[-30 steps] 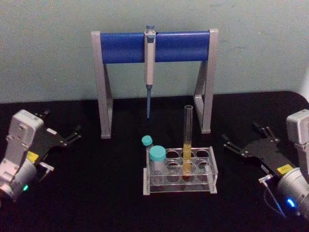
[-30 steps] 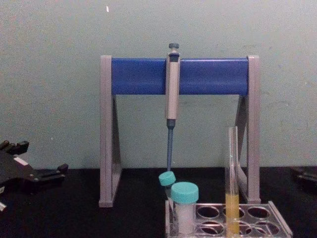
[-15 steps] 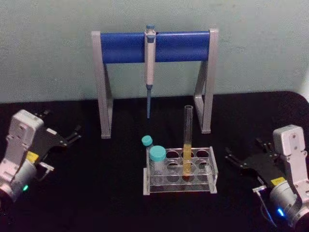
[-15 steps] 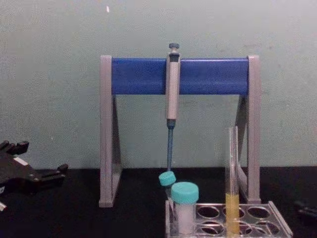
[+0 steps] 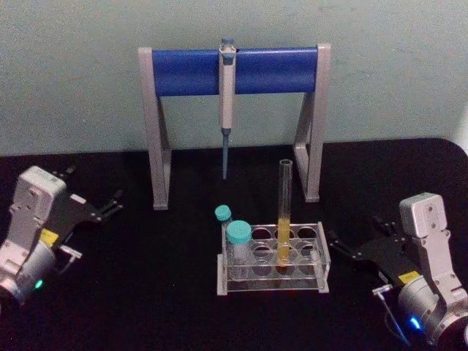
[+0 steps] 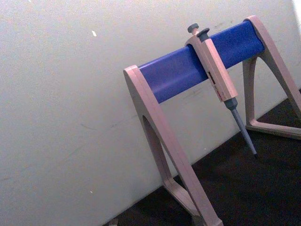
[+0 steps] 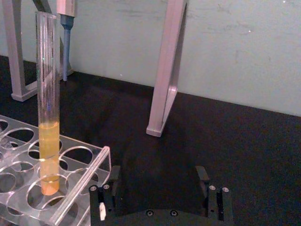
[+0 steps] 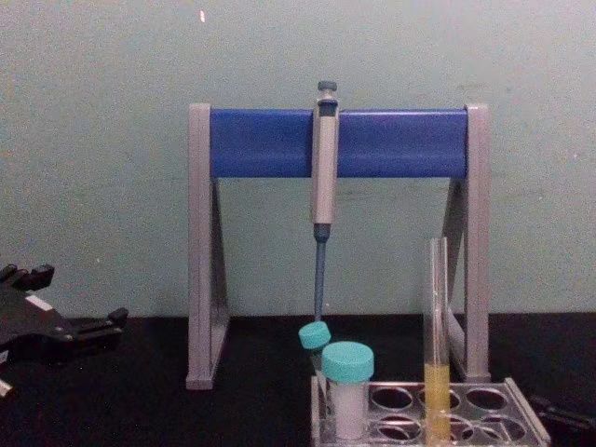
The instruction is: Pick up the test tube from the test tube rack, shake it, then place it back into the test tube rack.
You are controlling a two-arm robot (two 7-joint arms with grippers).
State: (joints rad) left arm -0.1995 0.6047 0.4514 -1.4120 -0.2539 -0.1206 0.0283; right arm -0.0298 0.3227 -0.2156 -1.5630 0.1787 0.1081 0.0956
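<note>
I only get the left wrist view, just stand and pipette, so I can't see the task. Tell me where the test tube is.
Observer: The test tube stands upright in the test tube rack, untouched.
Operator: Report the right gripper.
Observer: The right gripper is open, low beside the rack's right end, not touching it.
Operator: Now the left gripper.
Observer: The left gripper sits far to the left, well away from the rack.

Clear glass test tube (image 5: pixel 284 212), plastic rack (image 5: pixel 272 265)
</note>
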